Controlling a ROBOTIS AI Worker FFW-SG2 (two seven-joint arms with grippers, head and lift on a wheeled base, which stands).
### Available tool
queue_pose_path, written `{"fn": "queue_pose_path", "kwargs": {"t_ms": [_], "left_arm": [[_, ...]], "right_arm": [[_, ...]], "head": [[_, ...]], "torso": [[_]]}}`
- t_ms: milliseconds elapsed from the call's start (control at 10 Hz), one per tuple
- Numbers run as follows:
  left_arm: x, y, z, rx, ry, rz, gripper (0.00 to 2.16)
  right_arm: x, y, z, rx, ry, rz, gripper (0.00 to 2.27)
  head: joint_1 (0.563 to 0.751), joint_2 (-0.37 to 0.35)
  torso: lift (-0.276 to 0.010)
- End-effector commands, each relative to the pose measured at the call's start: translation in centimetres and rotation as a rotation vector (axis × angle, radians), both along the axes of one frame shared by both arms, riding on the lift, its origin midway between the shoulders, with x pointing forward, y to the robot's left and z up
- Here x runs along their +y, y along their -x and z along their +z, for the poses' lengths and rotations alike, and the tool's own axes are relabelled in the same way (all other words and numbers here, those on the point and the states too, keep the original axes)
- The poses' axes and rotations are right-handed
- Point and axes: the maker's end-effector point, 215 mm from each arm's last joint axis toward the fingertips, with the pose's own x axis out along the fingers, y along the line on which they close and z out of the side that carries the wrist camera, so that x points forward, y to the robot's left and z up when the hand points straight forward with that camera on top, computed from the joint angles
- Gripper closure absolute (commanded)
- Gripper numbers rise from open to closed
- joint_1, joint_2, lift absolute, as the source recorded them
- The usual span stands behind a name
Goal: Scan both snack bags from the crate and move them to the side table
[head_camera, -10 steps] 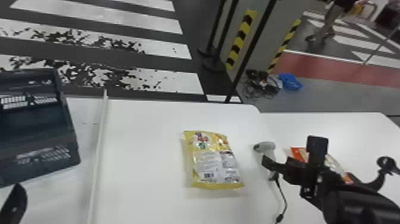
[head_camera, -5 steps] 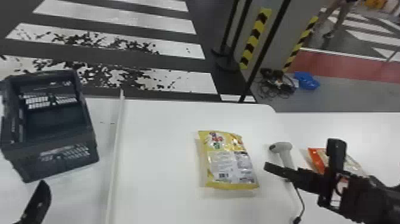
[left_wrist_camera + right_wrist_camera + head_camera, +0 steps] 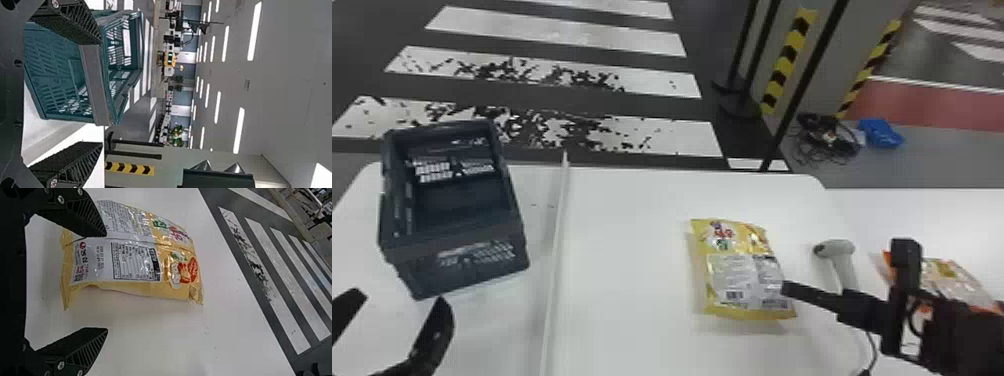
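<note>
Since the earlier head views, the right gripper (image 3: 105,282) has moved closer to the yellow snack bag (image 3: 739,270), which lies label side up on the white work table (image 3: 632,345), right of centre in the head view. Its fingers are spread, with no hold on the bag; a grasp appears to be the next step. The orange snack bag (image 3: 949,280) is at the right edge, on the side table (image 3: 932,215), partly behind the right arm; that half of the transfer is judged complete.

The left gripper (image 3: 400,296), lower left, is also spread, near the crate (image 3: 457,260). A white divider strip (image 3: 556,265) stands between crate and bag.

Noted as obstructions: the handheld barcode scanner (image 3: 837,250) and its cable (image 3: 873,350), close to the right arm. Either could be snagged during transfer.
</note>
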Motion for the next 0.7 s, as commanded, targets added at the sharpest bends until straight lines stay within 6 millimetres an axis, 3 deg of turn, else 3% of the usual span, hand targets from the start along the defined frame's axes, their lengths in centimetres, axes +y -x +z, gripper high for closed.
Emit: {"fn": "queue_pose_path", "kwargs": {"t_ms": [0, 200, 400, 500, 600], "left_arm": [[0.0, 0.0, -0.1, 0.001, 0.0, 0.001, 0.08], [0.1, 0.1, -0.2, 0.004, -0.001, 0.001, 0.08], [0.1, 0.1, -0.2, 0.003, 0.002, 0.003, 0.08], [0.2, 0.1, -0.2, 0.002, 0.0, 0.004, 0.08], [0.1, 0.1, -0.2, 0.003, 0.002, 0.003, 0.08]], "right_arm": [[1.0, 0.0, -0.7, 0.019, -0.019, 0.017, 0.15], [2.1, 0.0, -1.3, 0.036, -0.036, 0.04, 0.15], [2.4, 0.2, -1.8, 0.055, -0.049, 0.049, 0.39], [2.5, 0.2, -1.7, 0.051, -0.06, 0.059, 0.77], [2.2, 0.2, -1.7, 0.053, -0.05, 0.064, 1.32]], "head": [[0.695, -0.199], [0.695, -0.181], [0.695, -0.167], [0.695, -0.165], [0.695, -0.161]], "torso": [[-0.099], [-0.099], [-0.099], [-0.099], [-0.099]]}}
